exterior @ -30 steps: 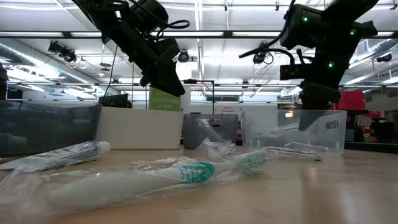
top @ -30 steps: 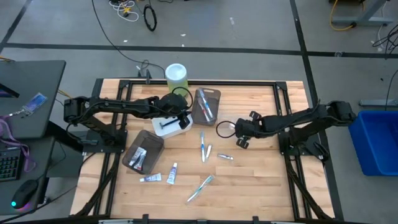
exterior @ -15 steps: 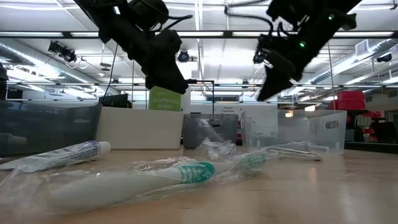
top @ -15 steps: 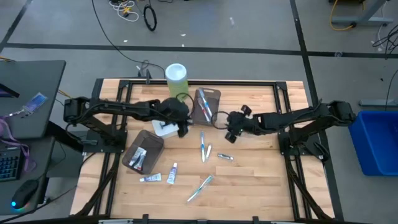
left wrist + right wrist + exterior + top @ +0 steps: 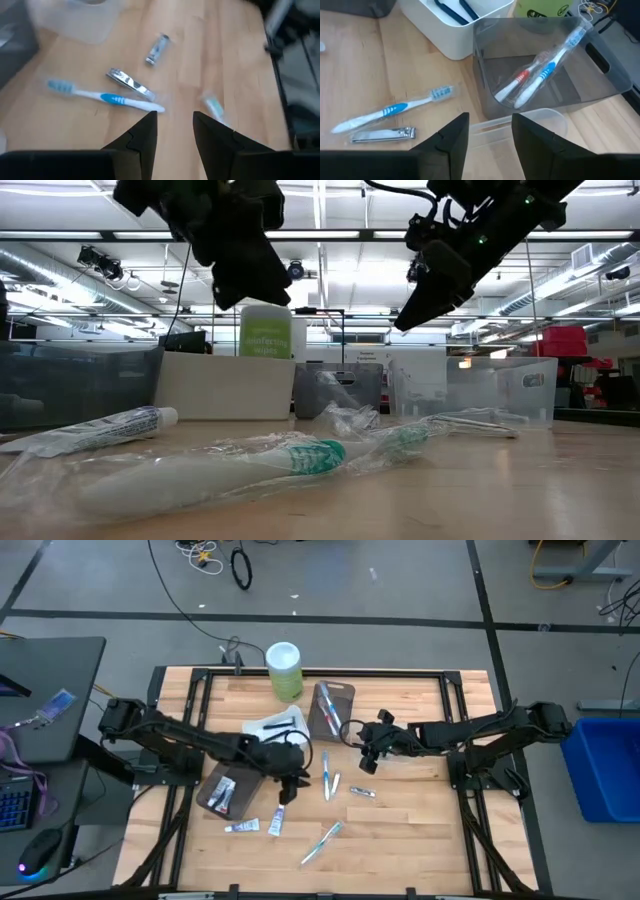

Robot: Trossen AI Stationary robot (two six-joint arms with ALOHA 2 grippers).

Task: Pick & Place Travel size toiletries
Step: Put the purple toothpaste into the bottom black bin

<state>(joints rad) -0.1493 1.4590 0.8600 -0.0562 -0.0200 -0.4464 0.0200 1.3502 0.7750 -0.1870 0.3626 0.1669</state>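
Toiletries lie loose on the wooden table: a white-blue toothbrush (image 5: 325, 768), a silvery nail clipper (image 5: 335, 783), a smaller silvery nail clipper, two white mini tubes (image 5: 279, 818) (image 5: 242, 827) and a wrapped toothbrush (image 5: 322, 842). My left gripper (image 5: 291, 772) hovers open above the table, left of the toothbrush (image 5: 105, 96) and clipper (image 5: 131, 83). My right gripper (image 5: 364, 743) hovers open beside the grey tray (image 5: 330, 707), which holds wrapped toothbrushes (image 5: 540, 75). Neither gripper holds anything.
A white tray (image 5: 272, 728) holds dark razors. A dark tray (image 5: 228, 783) holds small items. A green canister (image 5: 284, 670) stands at the far edge. A clear tray (image 5: 535, 120) sits under my right gripper. Bare wood lies toward the table's near and right sides.
My left gripper has moved from above the white tray toward the near edge, and now hangs over the table beside the loose toothbrush. My right gripper has moved left and slightly toward the far edge, closer to the grey tray, tipping as it went. No object has moved.
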